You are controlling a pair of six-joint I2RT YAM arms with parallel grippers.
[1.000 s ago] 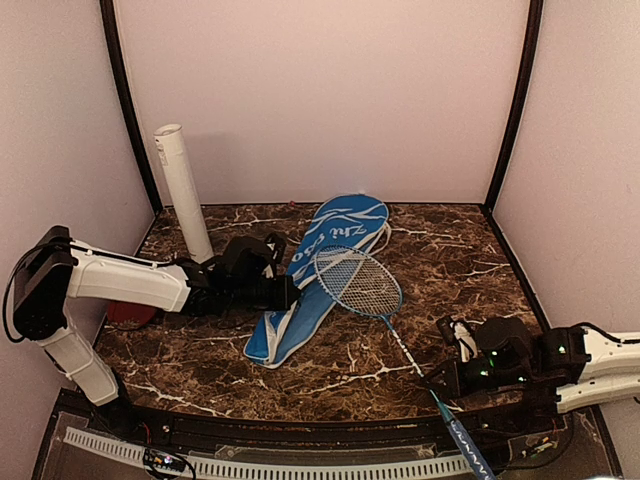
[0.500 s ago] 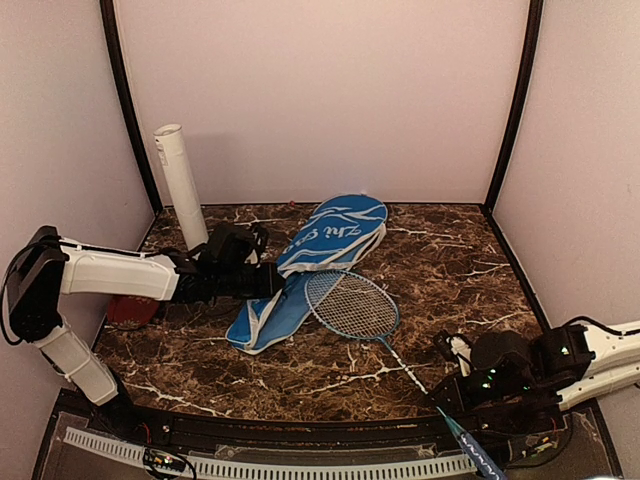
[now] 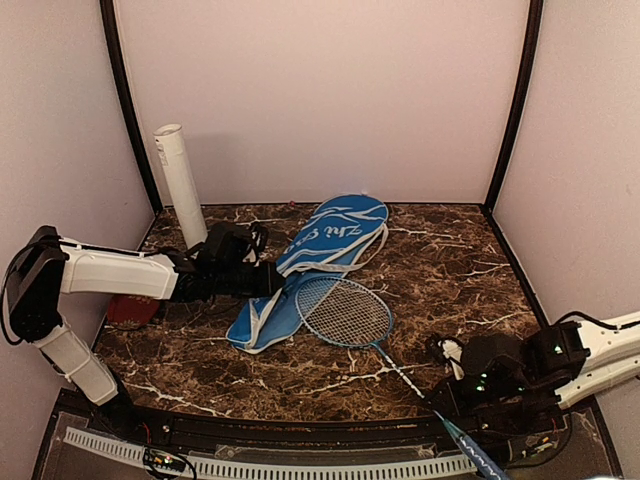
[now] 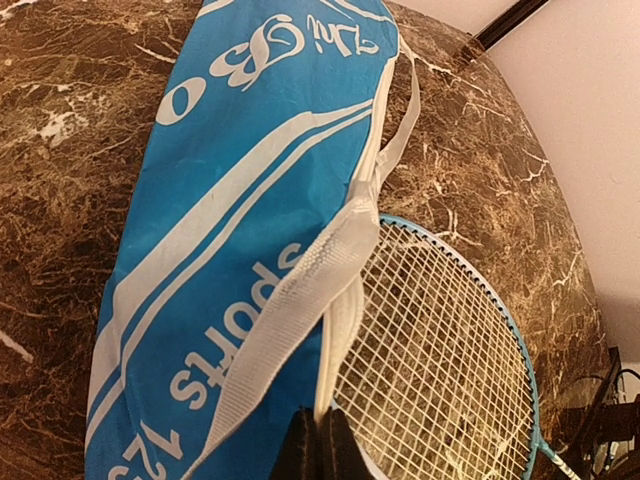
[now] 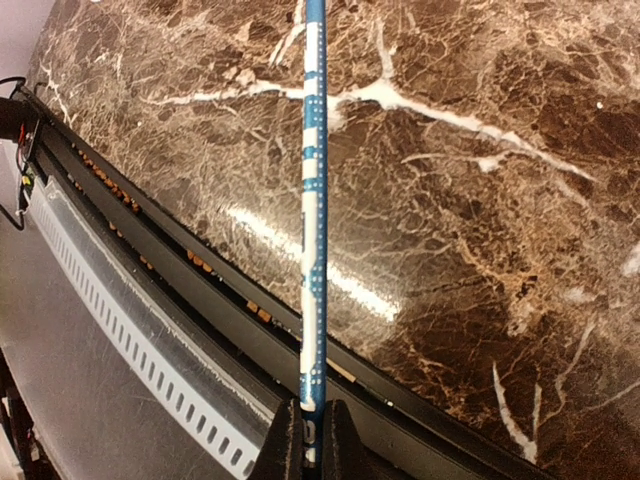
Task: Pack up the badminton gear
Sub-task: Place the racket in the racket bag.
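The left tool was pinched shut on the cover's white strap; the right tool was clamped on the racket handle, overhanging the worktop's near edge. The strap could slip free, or the racket head, lying beside the cover, catch its rim. No second racket or shuttlecocks showed.

Blue racket-shaped fabric cover: white lettering, white swooshes, white mesh trim. Thin blue-framed racket: white strings, blue-white banded handle. Dark brown marble tabletop: white veins. Tall white tube: plain.
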